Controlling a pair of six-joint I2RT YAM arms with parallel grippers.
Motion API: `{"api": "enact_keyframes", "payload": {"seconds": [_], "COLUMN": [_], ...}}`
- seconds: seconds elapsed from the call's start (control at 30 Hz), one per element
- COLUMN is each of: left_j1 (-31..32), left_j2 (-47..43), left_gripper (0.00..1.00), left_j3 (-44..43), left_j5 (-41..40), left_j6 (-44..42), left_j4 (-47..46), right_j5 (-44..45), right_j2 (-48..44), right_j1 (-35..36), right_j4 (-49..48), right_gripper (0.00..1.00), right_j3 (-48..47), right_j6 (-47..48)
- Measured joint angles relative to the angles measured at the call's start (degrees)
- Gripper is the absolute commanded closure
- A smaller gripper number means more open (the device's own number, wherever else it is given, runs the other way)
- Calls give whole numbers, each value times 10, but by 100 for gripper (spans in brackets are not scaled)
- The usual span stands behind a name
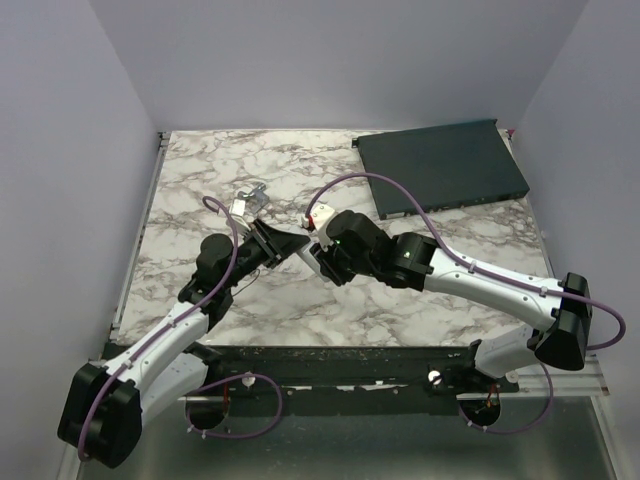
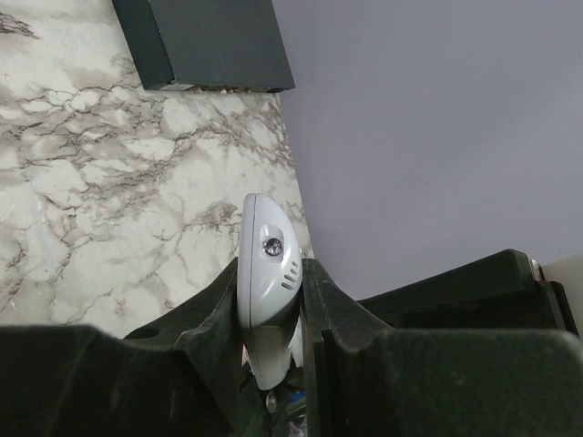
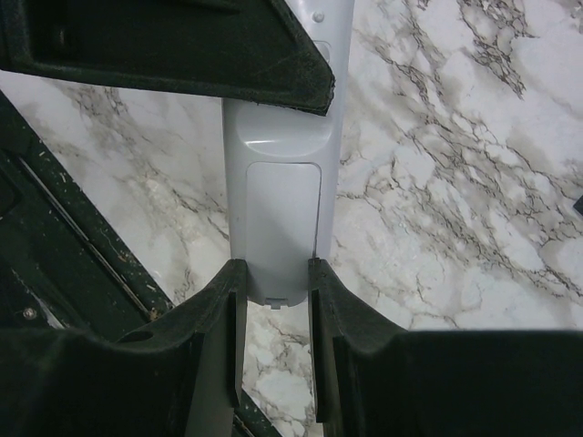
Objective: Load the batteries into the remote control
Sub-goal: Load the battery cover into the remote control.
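The white remote control (image 1: 306, 254) hangs above the middle of the marble table, gripped at one end. My left gripper (image 1: 283, 243) is shut on the end with the small round emitter (image 2: 270, 246), the remote (image 2: 267, 273) standing on edge between its fingers. My right gripper (image 3: 273, 271) is opening at the other end, its fingertips at the remote's cover. The remote's plain back (image 3: 278, 200) faces the right wrist camera, with a rectangular cover panel partly open. The left gripper's black finger (image 3: 200, 45) crosses over the far part. No batteries show in any view.
A large dark flat box (image 1: 440, 165) lies at the back right of the table and also shows in the left wrist view (image 2: 205, 41). A small pale cluttered item (image 1: 248, 200) sits behind the left gripper. Grey walls close in the table.
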State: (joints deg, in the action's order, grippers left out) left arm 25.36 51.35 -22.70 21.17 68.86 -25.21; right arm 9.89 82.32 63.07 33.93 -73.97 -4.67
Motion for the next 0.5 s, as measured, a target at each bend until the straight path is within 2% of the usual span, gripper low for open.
{"api": "enact_keyframes", "payload": {"seconds": [0.5], "left_j1": [0], "left_j2": [9], "left_gripper": [100], "left_j3": [0], "left_j5": [1], "left_j6": [11], "left_j4": [-18], "right_j5": [5], "right_j2": [0], "right_j1": [0], "right_j4": [-9], "right_gripper": [49], "right_j3": [0], "right_j6": [2]}}
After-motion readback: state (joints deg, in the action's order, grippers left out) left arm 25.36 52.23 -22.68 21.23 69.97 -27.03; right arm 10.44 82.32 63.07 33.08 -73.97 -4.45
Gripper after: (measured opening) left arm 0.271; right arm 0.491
